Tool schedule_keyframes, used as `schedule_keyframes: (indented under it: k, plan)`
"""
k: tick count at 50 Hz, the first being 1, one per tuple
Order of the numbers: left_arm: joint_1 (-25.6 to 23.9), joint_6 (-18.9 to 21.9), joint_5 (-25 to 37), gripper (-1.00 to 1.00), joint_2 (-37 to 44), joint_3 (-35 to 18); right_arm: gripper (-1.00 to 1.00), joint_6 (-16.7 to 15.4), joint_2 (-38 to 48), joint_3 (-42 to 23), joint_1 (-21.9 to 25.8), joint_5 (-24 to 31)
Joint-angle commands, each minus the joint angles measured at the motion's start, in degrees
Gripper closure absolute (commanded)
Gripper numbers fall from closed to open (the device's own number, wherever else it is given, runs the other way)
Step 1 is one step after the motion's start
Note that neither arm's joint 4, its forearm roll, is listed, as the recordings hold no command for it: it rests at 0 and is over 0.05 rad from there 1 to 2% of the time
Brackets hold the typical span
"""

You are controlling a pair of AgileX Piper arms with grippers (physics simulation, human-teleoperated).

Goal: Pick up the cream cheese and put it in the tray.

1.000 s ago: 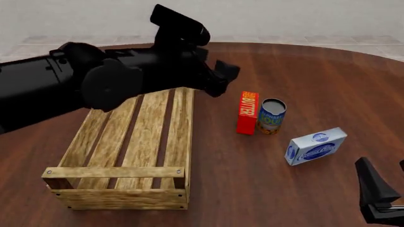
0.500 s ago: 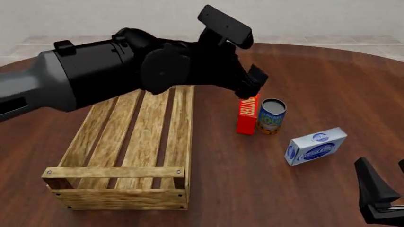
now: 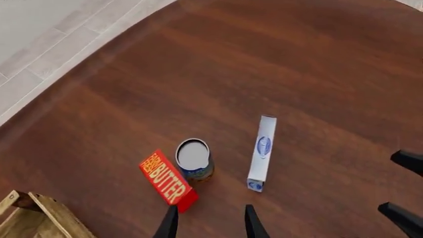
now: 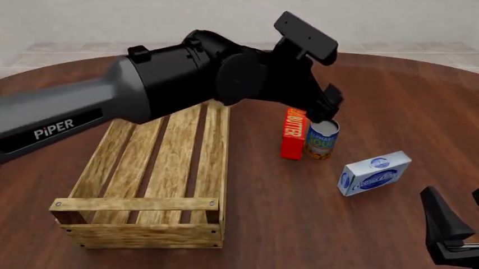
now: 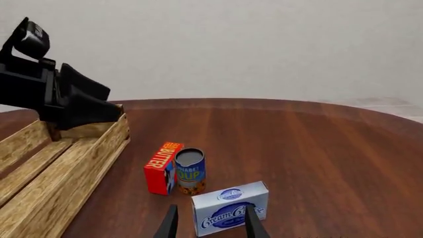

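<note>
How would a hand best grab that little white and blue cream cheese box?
Probably from above, pinching the cream cheese across its thin dimension. It stands on a long narrow edge, so its two broad faces are free, and bare table surrounds it: the soup can stands apart. The left hand is open, wide enough for that thickness.

Front view high, facing forward – wrists share butter box (image 3: 167, 178), can (image 5: 189, 171).

Cream cheese (image 3: 262, 153) on edge beside can (image 3: 194, 159) and butter box (image 3: 167, 177).
</note>
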Motion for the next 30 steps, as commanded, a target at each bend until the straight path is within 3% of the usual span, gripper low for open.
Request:
schedule_keyframes:
  k: [1, 30]
  plan:
    - [-0.95, 1.36, 2.93, -1.0, 4.16, -5.69, -1.0, -0.41, 0.09, -0.01, 0.15, 0.03]
    - [-3.63, 0.88, 6.12, -1.0, 13.19, -16.05, -1.0, -0.02, 0.41, 0.0, -1.38, 0.09]
